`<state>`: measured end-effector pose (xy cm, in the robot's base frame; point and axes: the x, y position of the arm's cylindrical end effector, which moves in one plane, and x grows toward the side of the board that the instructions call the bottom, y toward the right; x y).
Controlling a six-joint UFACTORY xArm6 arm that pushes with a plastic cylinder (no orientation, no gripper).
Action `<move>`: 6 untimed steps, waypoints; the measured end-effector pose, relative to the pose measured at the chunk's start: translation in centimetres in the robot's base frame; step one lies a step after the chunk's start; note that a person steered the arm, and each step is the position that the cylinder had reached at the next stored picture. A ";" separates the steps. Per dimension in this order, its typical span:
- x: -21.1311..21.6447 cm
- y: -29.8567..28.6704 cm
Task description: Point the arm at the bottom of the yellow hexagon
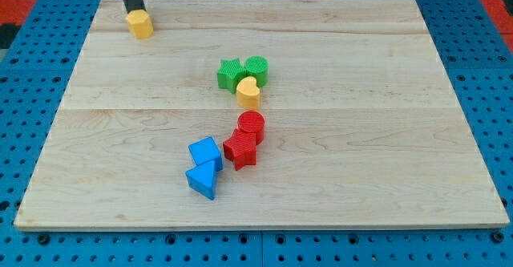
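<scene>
The yellow hexagon (pixel 140 23) lies near the board's top left corner. My rod comes down from the view's top edge, and my tip (pixel 133 11) rests at the hexagon's upper left edge, touching or almost touching it. A yellow heart-like block (pixel 248 93) sits near the board's middle, just below a green star (pixel 231 74) and a green cylinder (pixel 256 68).
A red cylinder (pixel 252 125) and a red star (pixel 240 149) sit together below the middle. A blue cube (pixel 205 153) and a blue triangle (pixel 202 180) lie to their left. The wooden board (pixel 385 139) rests on a blue pegboard (pixel 497 74).
</scene>
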<state>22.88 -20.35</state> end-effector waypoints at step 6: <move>8.8 4.1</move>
